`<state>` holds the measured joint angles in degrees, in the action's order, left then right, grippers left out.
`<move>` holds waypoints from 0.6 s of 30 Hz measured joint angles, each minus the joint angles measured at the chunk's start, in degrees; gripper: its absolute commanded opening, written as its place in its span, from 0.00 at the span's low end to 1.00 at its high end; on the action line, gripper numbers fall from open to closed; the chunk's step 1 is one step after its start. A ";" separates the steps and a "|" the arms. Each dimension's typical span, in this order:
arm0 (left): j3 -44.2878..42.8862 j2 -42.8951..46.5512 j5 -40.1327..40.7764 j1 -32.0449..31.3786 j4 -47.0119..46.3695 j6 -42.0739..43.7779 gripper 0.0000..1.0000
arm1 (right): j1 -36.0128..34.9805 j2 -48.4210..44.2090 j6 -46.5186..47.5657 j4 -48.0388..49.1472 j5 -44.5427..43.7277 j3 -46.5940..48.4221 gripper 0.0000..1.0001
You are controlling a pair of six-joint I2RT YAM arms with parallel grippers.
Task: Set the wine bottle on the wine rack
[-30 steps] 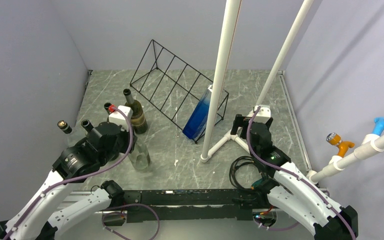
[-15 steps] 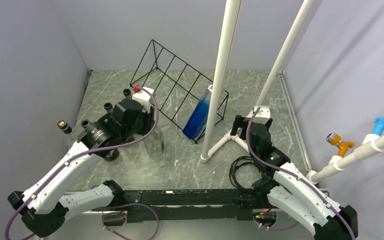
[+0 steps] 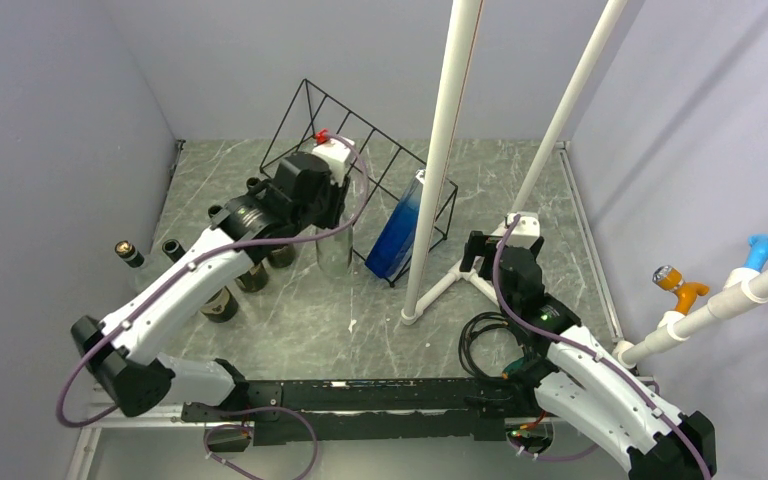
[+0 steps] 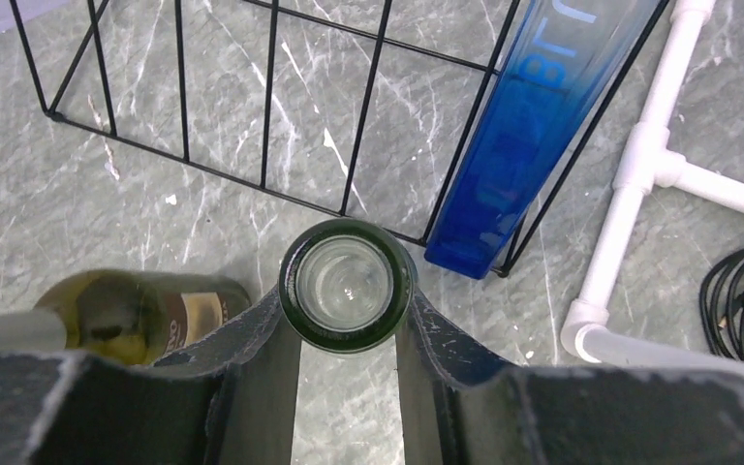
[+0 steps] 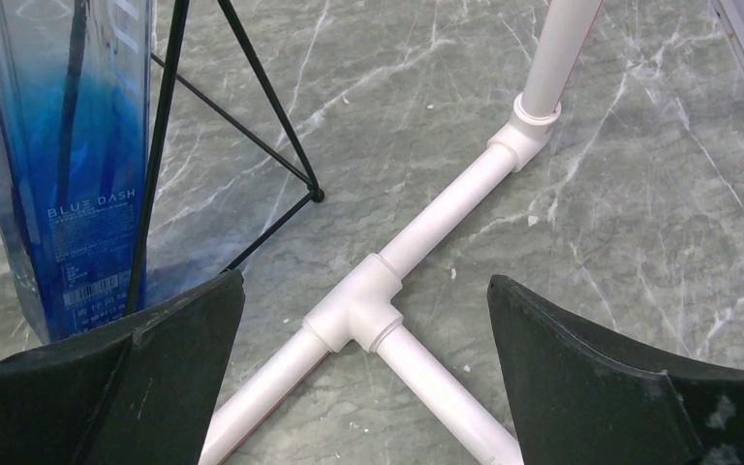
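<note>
Clear wine bottle (image 4: 347, 284) — green lip, upright, clamped in left end effector (image 4: 346, 312), right end effector (image 5: 363, 281) splayed, empty

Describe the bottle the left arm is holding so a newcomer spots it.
Start at the black wire rack, with a blue bottle in its right end. Just left of that, at the rack's front edge, is an upright clear bottle, the only one held at the neck by the left gripper.
</note>
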<state>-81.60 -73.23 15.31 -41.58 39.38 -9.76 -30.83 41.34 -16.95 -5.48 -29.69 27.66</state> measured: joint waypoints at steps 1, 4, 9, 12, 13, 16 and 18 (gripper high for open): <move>-0.74 -1.42 0.02 0.00 -0.39 0.48 0.00 | -0.02 -0.09 0.00 0.02 0.02 0.00 1.00; -3.50 -5.62 0.15 0.00 -0.74 1.55 0.00 | -0.02 -0.17 0.00 0.13 0.13 0.00 1.00; -10.03 -12.74 0.37 0.44 -0.96 2.58 0.00 | -0.02 -0.17 0.00 0.55 0.20 0.00 1.00; -13.07 -15.76 0.04 0.79 -1.84 2.67 0.00 | -0.02 -0.17 0.00 0.83 0.20 0.00 1.00; -14.08 -16.65 -0.20 0.92 -1.90 2.64 0.00 | -0.02 -0.17 0.00 0.87 0.20 0.00 1.00; -15.56 -18.34 -0.76 1.05 -2.01 2.64 0.00 | 0.00 -0.15 0.00 0.87 0.20 0.00 1.00; -16.22 -19.39 -1.20 1.09 -1.95 2.60 0.00 | -0.02 -0.15 0.00 0.87 0.20 0.00 1.00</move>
<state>-97.82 -92.62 14.11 -40.49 37.43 -7.16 -30.85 41.19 -16.95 -4.60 -29.50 27.66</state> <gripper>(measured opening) 0.386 0.994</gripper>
